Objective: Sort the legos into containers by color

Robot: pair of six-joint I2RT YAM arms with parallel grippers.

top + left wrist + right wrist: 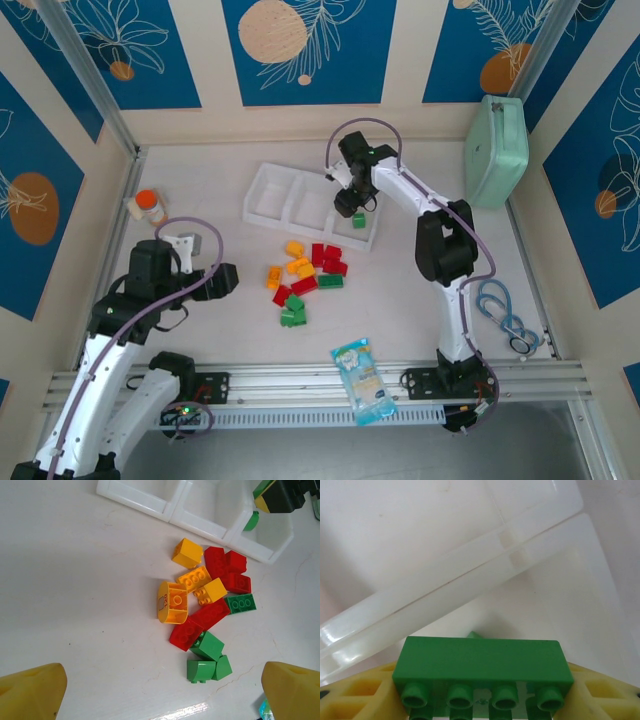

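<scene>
White tabletop (pixel 390 310) is strewn with legos (pixel 210 615); a green brick (pixel 481 662) is held by the right gripper (pixel 351 208) over the tray (pixel 262 195); the left gripper (pixel 224 280) is spread wide.

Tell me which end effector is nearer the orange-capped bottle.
Left. The left end effector hangs open a little right of the bottle; the right end effector holds a green brick over the tray, farther away.

White arms (pixel 405 188), black joints (pixel 445 250), lilac cables (pixel 365 122), yellow finger pads (pixel 30 692)
</scene>
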